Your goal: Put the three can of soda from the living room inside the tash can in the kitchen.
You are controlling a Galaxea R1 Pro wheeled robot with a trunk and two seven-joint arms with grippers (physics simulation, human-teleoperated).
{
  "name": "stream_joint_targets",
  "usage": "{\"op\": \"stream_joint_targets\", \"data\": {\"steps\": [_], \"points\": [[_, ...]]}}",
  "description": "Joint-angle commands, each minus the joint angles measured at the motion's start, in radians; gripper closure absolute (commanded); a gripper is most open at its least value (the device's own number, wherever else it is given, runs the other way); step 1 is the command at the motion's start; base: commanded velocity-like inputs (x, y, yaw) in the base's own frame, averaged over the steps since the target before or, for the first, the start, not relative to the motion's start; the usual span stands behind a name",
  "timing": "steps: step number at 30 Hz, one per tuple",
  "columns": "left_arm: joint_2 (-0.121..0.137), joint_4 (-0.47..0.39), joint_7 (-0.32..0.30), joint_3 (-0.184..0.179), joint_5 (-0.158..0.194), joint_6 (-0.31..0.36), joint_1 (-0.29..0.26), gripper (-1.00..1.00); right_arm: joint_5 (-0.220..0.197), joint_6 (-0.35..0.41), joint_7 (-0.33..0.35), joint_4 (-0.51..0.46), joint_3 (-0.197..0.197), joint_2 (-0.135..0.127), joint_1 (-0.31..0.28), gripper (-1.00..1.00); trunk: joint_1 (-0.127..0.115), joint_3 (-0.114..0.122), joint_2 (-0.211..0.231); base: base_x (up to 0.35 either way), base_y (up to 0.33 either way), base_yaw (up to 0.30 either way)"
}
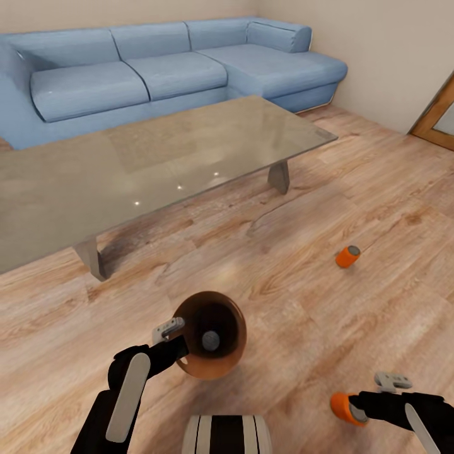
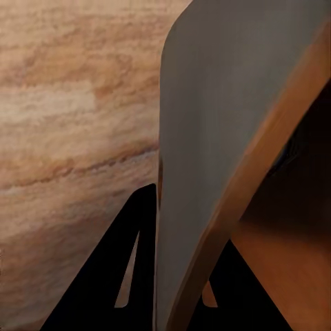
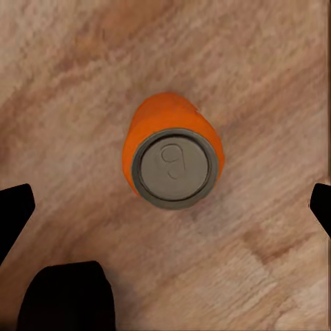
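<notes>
Left gripper (image 1: 180, 343) is gripping the bin (image 1: 217, 359) rim, jaws clamped on it; right gripper (image 1: 353, 408), jaws apart, is facing a can (image 3: 172, 155) over the floor (image 1: 302, 296).

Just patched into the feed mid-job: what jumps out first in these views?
The coppery trash can held up by the left gripper at its rim, tipped so its dark inside faces the head camera, with a grey can top showing inside. Next, two orange soda cans on the wood floor: one lying off to the right, another right in front of the open right gripper.
</notes>
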Motion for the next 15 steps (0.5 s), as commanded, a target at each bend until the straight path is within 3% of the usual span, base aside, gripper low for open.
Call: {"op": "stream_joint_targets", "data": {"steps": [1, 6, 15], "points": [[0.000, -0.001, 0.004, -0.001, 0.017, -0.006, 0.000, 1.00, -0.001, 0.000, -0.002, 0.005, 0.000, 0.000, 0.000, -1.00, 0.000, 0.000, 0.000, 0.202, 0.000, 0.008], [0.000, -0.001, 0.004, -0.001, 0.017, -0.007, 0.000, 1.00, -0.001, -0.001, -0.006, 0.035, -0.001, 0.000, -0.002, -1.00, 0.000, 0.000, 0.000, 0.223, 0.000, 0.003], [0.000, -0.001, 0.005, -0.001, 0.017, -0.008, 0.000, 1.00, 0.000, -0.021, -0.006, 0.087, -0.003, 0.001, -0.006, -1.00, 0.000, 0.000, 0.000, 0.030, 0.000, 0.000]]}}
